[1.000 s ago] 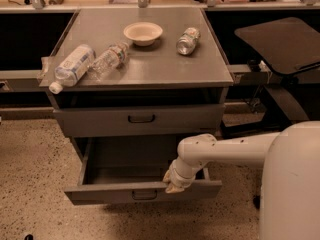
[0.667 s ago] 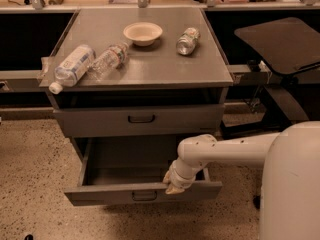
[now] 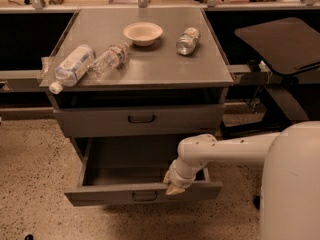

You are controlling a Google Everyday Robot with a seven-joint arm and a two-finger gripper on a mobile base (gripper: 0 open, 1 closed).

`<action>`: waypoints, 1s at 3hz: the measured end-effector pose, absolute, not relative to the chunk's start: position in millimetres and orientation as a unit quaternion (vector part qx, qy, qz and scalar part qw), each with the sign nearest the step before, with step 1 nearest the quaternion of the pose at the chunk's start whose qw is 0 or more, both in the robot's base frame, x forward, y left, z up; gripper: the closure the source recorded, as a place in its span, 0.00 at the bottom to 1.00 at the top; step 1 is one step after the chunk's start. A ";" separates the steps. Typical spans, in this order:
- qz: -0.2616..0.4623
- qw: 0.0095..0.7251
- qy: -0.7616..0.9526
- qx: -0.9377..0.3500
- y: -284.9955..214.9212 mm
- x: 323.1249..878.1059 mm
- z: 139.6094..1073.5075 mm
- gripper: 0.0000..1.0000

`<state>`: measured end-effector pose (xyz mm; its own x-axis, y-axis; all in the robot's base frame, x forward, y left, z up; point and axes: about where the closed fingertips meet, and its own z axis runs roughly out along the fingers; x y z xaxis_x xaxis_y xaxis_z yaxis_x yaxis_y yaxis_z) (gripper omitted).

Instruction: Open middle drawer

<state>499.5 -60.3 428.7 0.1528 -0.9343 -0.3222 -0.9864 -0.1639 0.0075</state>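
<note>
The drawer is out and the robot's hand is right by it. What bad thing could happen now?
1. The hand sits at the front rim of the open drawer, right of its handle. Pulling away carelessly might catch the rim and shove the drawer back.
2. The big bottle lies on its side on the cabinet top, cap poking past the front edge; a jolt might roll it off.

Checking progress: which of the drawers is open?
The lower drawer, pulled out with its inside showing, with the gripper at its front edge. The drawer above it sits shut.
</note>
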 end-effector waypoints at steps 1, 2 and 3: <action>0.127 0.103 0.638 -0.752 -60.3 499.5 428.7 0.07; 0.127 0.103 0.638 -0.752 -60.3 499.4 428.6 0.00; 0.127 0.103 0.638 -0.752 -60.3 499.4 428.6 0.00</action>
